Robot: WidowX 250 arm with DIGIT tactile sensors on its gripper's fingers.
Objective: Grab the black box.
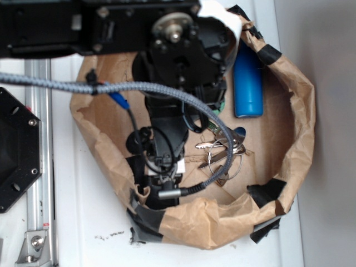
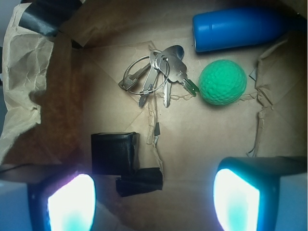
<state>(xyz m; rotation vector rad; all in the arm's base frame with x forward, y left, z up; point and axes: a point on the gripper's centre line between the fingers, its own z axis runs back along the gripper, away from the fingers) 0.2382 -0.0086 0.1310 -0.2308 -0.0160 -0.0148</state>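
Pincer (image 2: 154,197): on my wrist view I see both fingers at the bottom edge, glowing pale cyan, spread wide with brown paper and a black tape scrap between them. It has hold of nothing.

Black box (image 2: 114,153): lies flat on the paper floor, just above and inward of the finger on the picture's left (image 2: 71,202), outside the gap between the fingers. I cannot tell whether that finger touches it.

Black tape scrap (image 2: 139,180): crinkled strip stuck to the paper, touching the box's lower right corner.

Keys (image 2: 161,74): a bunch on a wire ring, lying further up the wrist view, apart from the box. One key has a green tip that nearly reaches the ball.

Green ball (image 2: 223,82): dimpled, just right of the keys, well apart from the box.

Blue cylinder (image 2: 238,28): lies on its side at the top right of the wrist view, just above the ball.

Paper bag (image 1: 300,128): rolled-down brown walls patched with black tape, holding all of the above.

Arm (image 1: 172,61): in my exterior view it reaches down into the bag and hides the box and the pincer; a grey braided cable (image 1: 111,88) crosses it.

Worktop (image 1: 94,222): white, bearing the bag.

Black hexagonal plate (image 1: 16,150): with screws, at the left edge, outside the bag.
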